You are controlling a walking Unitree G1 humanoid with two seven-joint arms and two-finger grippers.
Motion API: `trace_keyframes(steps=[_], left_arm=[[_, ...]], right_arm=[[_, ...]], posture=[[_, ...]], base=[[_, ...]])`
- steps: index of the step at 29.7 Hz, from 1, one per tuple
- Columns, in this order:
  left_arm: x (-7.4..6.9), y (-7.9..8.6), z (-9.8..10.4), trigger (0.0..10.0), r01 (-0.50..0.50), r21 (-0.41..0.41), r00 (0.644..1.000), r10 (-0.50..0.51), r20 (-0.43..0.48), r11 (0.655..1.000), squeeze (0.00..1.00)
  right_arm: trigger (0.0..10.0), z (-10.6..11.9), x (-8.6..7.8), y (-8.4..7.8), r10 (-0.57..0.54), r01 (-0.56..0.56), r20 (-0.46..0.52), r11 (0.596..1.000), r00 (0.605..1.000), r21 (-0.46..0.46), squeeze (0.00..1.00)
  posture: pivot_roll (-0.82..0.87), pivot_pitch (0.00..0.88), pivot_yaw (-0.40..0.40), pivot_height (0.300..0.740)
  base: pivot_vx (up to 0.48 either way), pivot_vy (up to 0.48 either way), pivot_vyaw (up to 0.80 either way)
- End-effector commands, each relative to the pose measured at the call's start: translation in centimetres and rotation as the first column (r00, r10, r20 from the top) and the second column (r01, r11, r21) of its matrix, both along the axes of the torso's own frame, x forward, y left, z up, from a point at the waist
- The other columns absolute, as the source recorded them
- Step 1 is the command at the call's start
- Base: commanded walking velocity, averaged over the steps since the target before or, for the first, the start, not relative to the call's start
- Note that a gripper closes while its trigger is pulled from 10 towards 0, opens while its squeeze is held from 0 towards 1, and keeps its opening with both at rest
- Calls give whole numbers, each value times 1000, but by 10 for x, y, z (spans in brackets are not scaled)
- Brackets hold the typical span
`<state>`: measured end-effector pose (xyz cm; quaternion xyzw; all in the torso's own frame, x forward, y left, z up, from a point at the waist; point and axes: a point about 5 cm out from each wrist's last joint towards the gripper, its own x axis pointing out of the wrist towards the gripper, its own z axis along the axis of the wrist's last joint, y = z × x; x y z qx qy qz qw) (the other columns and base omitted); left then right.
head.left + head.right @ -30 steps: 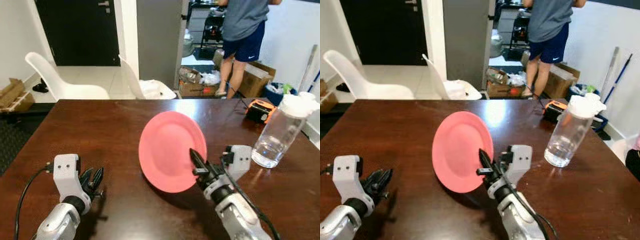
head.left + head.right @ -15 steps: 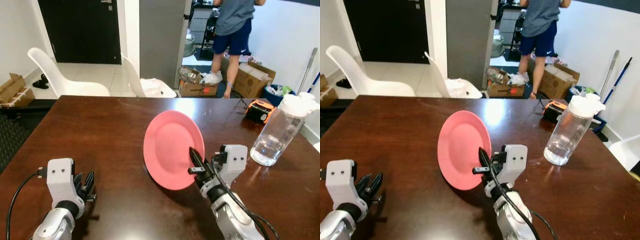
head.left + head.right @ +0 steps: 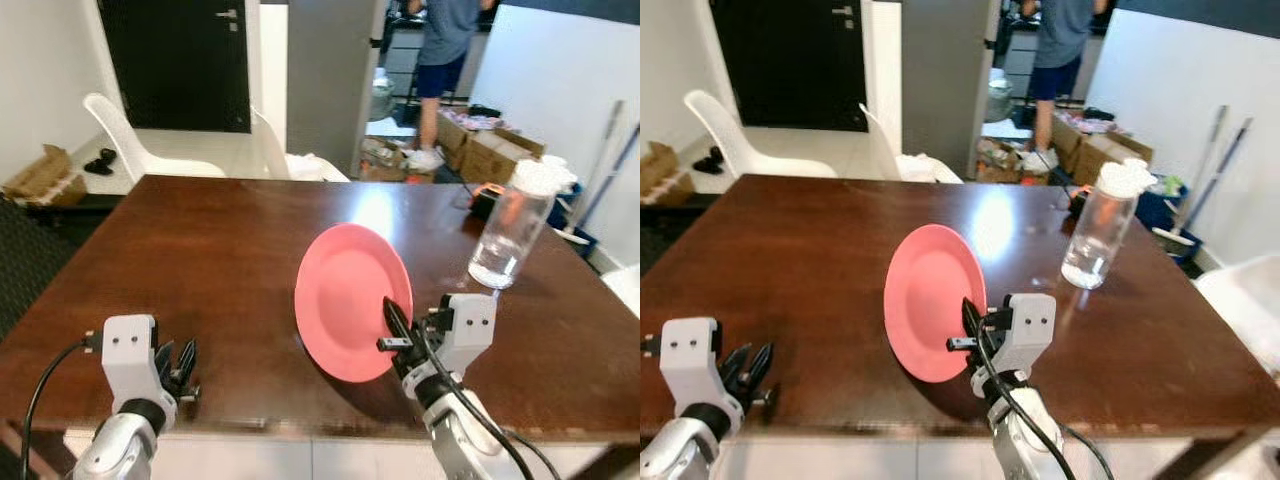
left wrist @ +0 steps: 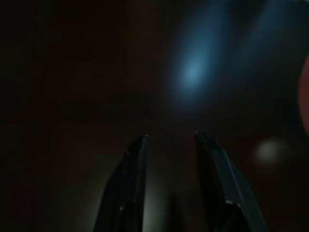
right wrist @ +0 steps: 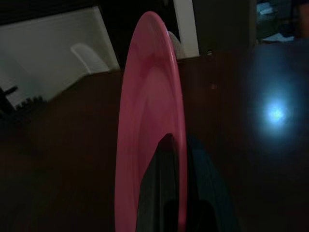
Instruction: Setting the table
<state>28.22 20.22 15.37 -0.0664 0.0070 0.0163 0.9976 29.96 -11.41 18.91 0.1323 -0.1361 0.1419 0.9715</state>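
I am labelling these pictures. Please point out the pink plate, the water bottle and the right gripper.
pink plate (image 3: 345,295), left eye view, middle of its face.
water bottle (image 3: 503,240), left eye view, clear body below the lid.
right gripper (image 3: 393,322), left eye view, fingertips pinching the plate's rim.

The person (image 3: 447,45) at the top of the left eye frame is cut off above the shoulders. The left wrist view is nearly black around the two fingers (image 4: 130,183), with a sliver of the pink plate (image 4: 305,96) at its right edge. The plate's lower rim (image 5: 145,145) runs off the right wrist frame's bottom.
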Motion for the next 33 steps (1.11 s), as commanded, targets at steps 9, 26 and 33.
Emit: trace_keyframes(steps=[9,26,33], left_arm=[[-2,-1,-5,10000,5,1,1000,-5,-19,1000,0],[-9,2,-38,10000,45,48,989,-37,-146,998,0],[-8,-1,-37,10000,56,44,989,-49,-142,997,0]], right_arm=[[10000,-3,0,3,-7,7,-8,1000,1000,-11,0],[10000,-41,-1,-18,-106,94,-144,992,984,-86,0],[10000,-38,1,-19,-110,98,-136,991,985,-87,0]], posture=[[58,101,47,740],[51,103,48,740],[53,103,45,740]], base=[[-109,0,0],[0,0,-298],[0,0,-800]])
